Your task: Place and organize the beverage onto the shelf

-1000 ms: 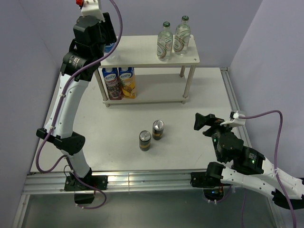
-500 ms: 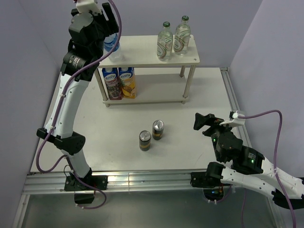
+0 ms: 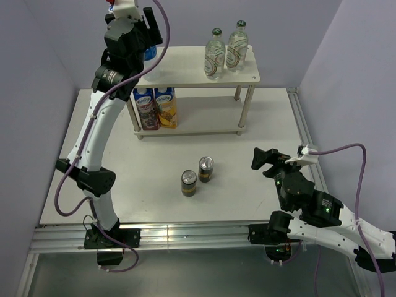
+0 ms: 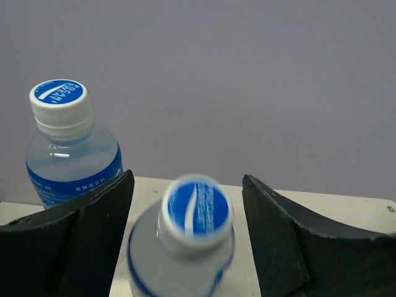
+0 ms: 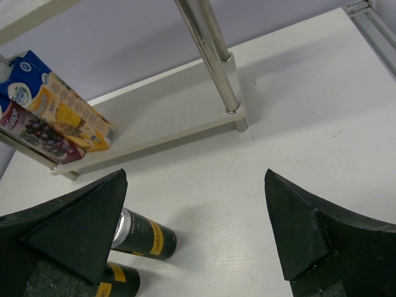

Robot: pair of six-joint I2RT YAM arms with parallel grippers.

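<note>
Bottle (image 4: 197, 213) standing clear, blue-capped, blue-labelled, inside wide-open left claw (image 4: 187, 184), touching neither side; twin (image 4: 67, 145) standing behind; right claw (image 5: 195, 179) hanging open over counter (image 5: 297, 124).

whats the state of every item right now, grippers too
near water bottle: capped, upright, not gripped
far water bottle: capped, upright
left gripper: open, fingers either side of the near water bottle
right gripper: open, empty
glass bottles: capped, upright on the shelf, top tier, right end
cans: upright on the table, not shelved
juice cartons: upright, lower tier, left end
</note>
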